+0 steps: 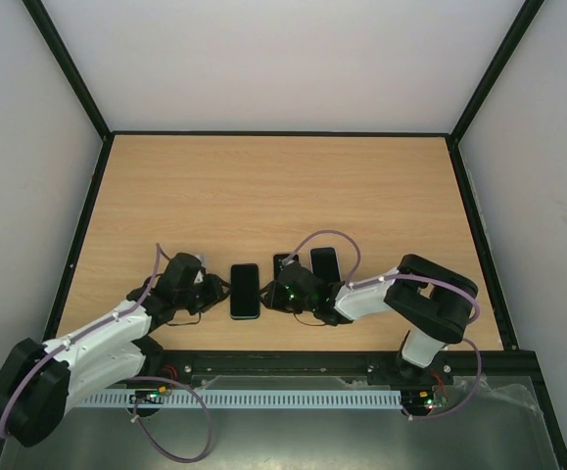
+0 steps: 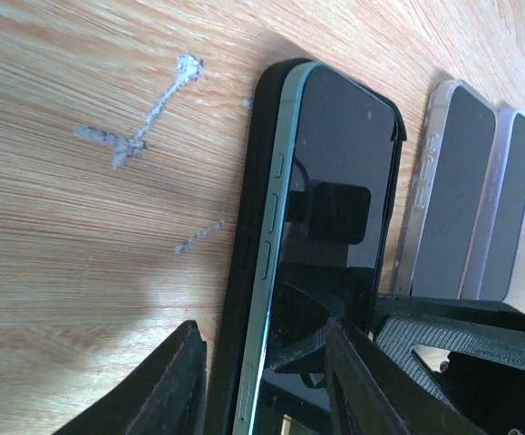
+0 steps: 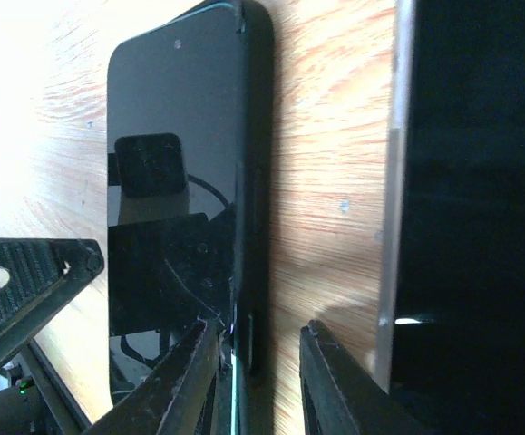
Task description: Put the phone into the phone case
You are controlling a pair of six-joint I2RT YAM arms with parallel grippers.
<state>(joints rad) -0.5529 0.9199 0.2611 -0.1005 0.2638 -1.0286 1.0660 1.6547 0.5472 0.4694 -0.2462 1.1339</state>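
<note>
Because the phone point(image 1: 245, 291) lay mid-table with one long edge apparently proud of the case point(image 2: 242, 272), left gripper point(image 2: 264, 323) and right gripper point(image 3: 260, 324) each straddled a side, jaws apart, probably to press it home.

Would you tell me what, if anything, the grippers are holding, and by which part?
Nothing is gripped. The phone lies on its case on the table; the left gripper and right gripper stand open, fingers straddling its long edges.
</note>
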